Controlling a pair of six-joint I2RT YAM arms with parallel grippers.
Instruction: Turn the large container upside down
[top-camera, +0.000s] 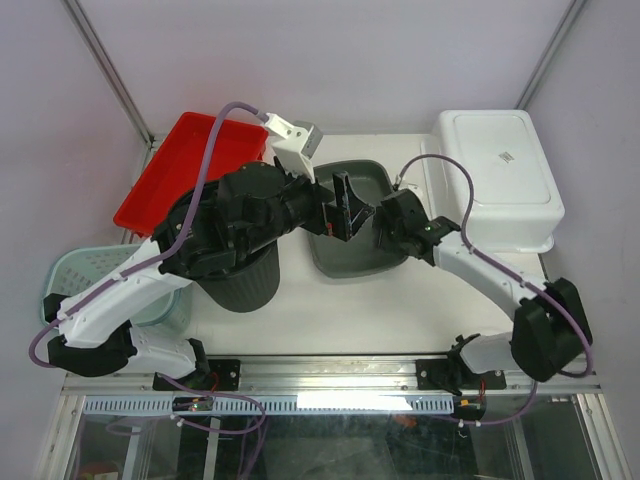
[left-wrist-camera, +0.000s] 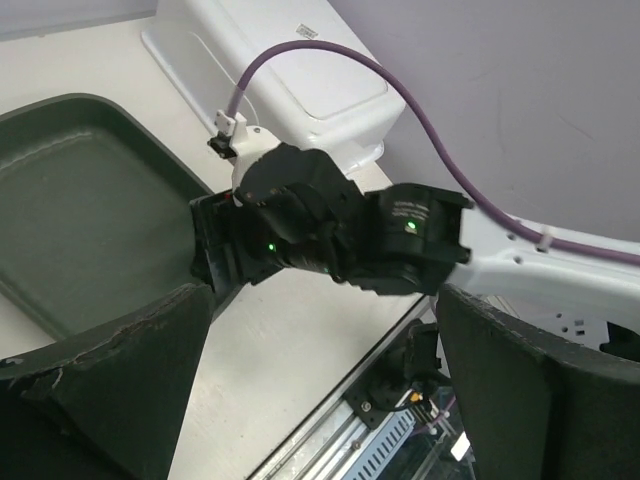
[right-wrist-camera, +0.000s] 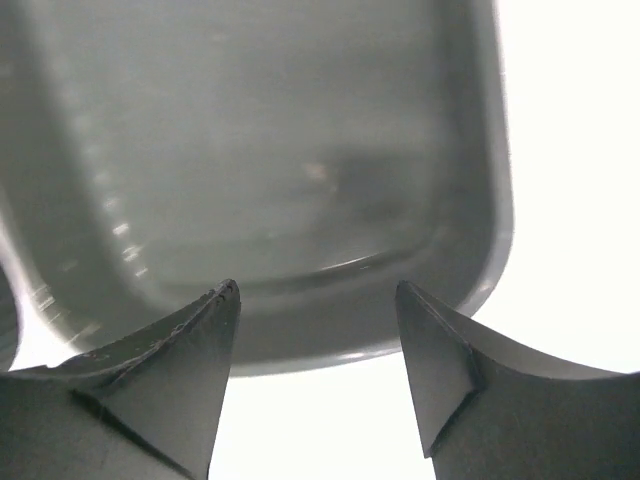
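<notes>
Pale grey walls are closing in a white bench, and the grey tub is lying at its middle, open side up, flat on its base. I am taking it for the large container of the task, since both arms are reaching towards it. A white tub is sitting mouth down at the far right. A red tray is leaning at the far left, with a dark bin and a pale green basket nearer.

The left arm is stretching across the bin. The left jaws are standing wide open over the tub, holding nothing. The right arm is coming in from the right. The right jaws are standing partly open and empty, pointing down at the tub's near rim, which is showing beyond the tips.

The tub is looking like thin moulded plastic: probably light, fairly stiff at the rolled rim, smooth and likely slippery on the sloping walls. The rim is looking like the best hold, pinched across the lip on one long side. Tipping it about the opposite edge is asking for a firm grip, as a shallow bite could be slipping off.
</notes>
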